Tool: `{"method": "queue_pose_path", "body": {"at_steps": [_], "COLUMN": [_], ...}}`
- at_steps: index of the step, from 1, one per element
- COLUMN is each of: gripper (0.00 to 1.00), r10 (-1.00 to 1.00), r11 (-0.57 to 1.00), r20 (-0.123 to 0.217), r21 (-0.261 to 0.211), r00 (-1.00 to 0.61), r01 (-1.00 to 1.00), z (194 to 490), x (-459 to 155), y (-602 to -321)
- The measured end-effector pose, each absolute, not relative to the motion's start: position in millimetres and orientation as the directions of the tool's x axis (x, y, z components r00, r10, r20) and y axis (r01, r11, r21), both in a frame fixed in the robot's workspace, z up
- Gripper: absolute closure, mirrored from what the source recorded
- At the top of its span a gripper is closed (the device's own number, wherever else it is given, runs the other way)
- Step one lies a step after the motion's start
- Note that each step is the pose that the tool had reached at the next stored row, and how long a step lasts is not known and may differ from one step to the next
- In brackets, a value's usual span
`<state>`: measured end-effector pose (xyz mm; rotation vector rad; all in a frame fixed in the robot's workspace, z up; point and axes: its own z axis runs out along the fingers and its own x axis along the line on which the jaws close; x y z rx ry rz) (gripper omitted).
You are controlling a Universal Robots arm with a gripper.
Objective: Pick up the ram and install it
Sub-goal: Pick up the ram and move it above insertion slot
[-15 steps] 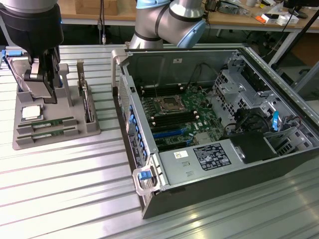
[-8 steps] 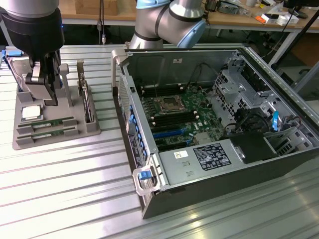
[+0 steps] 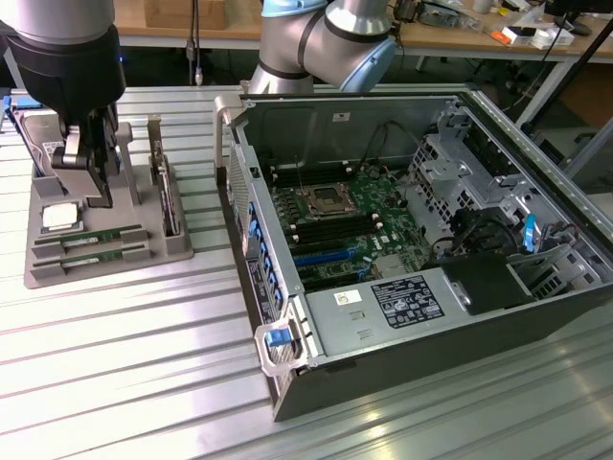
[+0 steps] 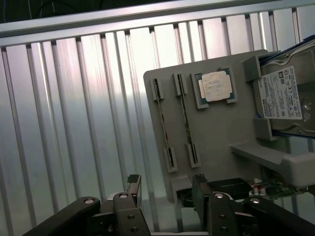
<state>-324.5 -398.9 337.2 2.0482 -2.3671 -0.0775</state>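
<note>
Gripper is hung over the tray, jaws wide apart, nothing gripped. Ram is seated in the tray's outermost slot (twin stick just beside it, inboard), below and just ahead of the gripper. Its long axis is seen running square to the closing line, so the stick's thin sides are presented to the jaws.

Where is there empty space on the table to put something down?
The widest bare patch is the ribbed table on the near side of the grey holder tray and the open computer case. A narrow strip runs between tray and case. It's crowded on the tray, with the ram sticks and the open gripper above, and inside the case.
</note>
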Motion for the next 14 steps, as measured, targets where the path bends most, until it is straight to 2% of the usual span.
{"method": "queue_pose_path", "body": {"at_steps": [14], "gripper": [0.46], "r10": [-0.989], "r11": [0.143], "r20": [-0.024], "r21": [0.044], "r00": [-0.144], "r01": [-0.989], "z": [323.3], "x": [-324.4], "y": [-398.9]}}
